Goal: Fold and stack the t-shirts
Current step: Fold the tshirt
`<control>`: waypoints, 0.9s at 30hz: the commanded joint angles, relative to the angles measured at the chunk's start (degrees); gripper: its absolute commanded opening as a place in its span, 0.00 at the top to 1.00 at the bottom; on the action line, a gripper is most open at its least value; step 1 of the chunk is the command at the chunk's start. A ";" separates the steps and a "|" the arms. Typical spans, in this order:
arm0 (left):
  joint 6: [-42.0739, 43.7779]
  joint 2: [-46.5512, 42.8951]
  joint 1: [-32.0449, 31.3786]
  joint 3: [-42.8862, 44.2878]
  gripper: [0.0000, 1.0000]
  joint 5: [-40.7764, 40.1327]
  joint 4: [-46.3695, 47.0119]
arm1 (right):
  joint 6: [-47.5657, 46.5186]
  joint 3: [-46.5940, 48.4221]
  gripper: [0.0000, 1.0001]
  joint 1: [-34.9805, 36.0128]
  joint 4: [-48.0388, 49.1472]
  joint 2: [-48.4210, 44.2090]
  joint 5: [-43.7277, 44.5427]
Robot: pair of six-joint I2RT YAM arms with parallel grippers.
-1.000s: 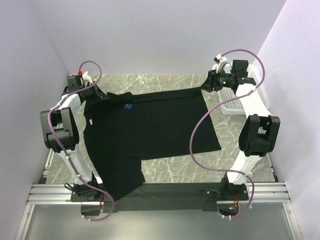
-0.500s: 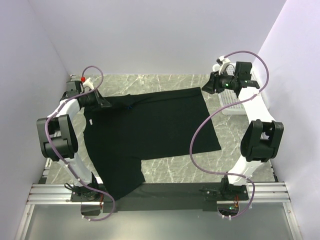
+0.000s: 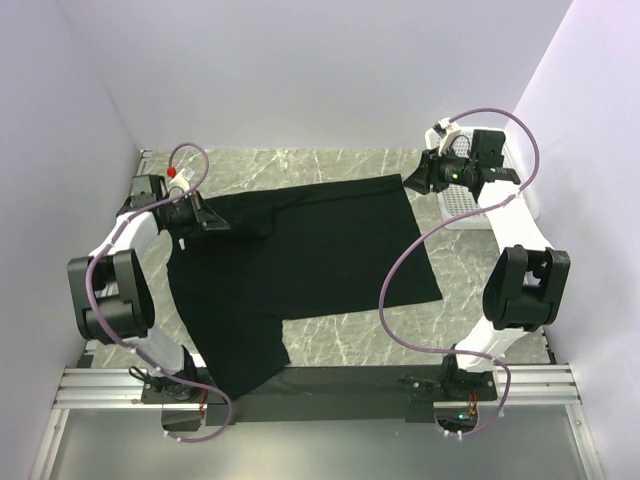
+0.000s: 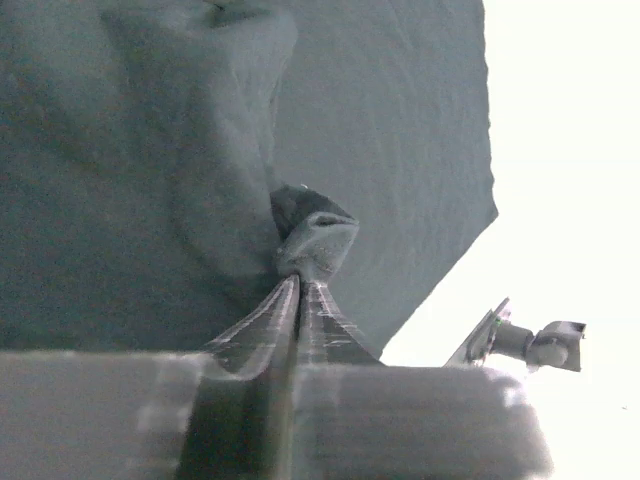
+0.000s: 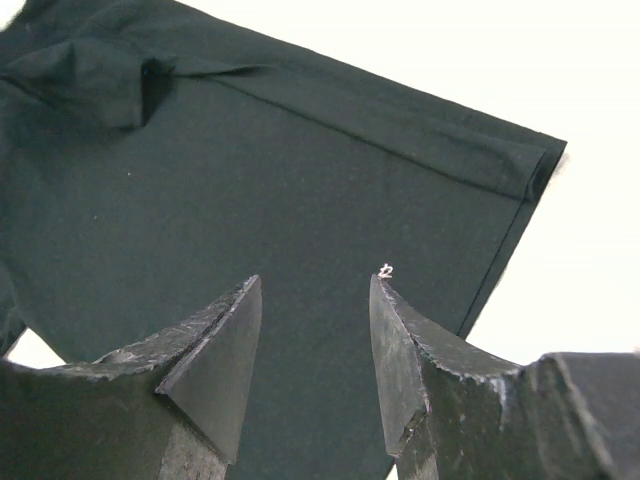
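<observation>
A black t-shirt [image 3: 310, 250] lies spread across the middle of the marble desk [image 3: 480, 290], its lower left part reaching the desk's near edge at the bottom of the frame. At the upper left, the left end effector [image 3: 212, 222] is clenched on a pinched fold of the t-shirt near its top edge. At the upper right, the right end effector [image 3: 410, 180] sits by the t-shirt's far corner, fingers spread with nothing between them.

Top cam looks down on whole table [image 3: 330, 165] from behind; both wrist cams close on same t-shirt [image 3: 320, 250].
</observation>
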 commanded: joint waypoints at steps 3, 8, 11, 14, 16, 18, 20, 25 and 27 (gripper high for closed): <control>2.51 -5.44 0.27 -3.89 0.73 2.49 -4.10 | 0.57 -1.16 0.46 -0.79 2.35 -3.72 -1.56; -4.07 -19.75 0.53 -6.97 0.01 -26.65 0.26 | 0.66 -1.33 0.46 -0.79 2.52 -3.63 -1.91; -6.54 -27.85 0.62 -8.38 0.01 -30.75 6.77 | 0.75 -1.25 0.46 -0.87 2.52 -3.28 -2.26; -7.16 -23.67 0.19 -4.72 0.01 -24.70 8.21 | 0.57 -0.28 0.46 -0.79 2.26 -2.67 -2.26; -6.29 -16.57 -1.39 -1.80 0.09 -21.70 4.17 | 0.31 -0.02 0.46 -0.87 2.09 -2.32 -2.00; -4.62 -11.98 -5.78 0.92 0.11 -21.52 2.58 | 0.05 0.07 0.46 -0.79 1.82 -2.40 -1.73; -3.30 -9.68 -10.86 3.12 0.12 -24.32 1.87 | -0.48 -0.62 0.45 -0.87 1.65 -2.93 -1.29; -3.03 -1.16 -20.11 7.52 0.20 -33.28 0.46 | -0.66 -2.03 0.45 -0.87 1.47 -3.46 -0.77; -3.81 2.61 -23.63 10.07 0.23 -40.27 -0.67 | -0.57 -2.47 0.45 -0.87 1.29 -3.63 -0.77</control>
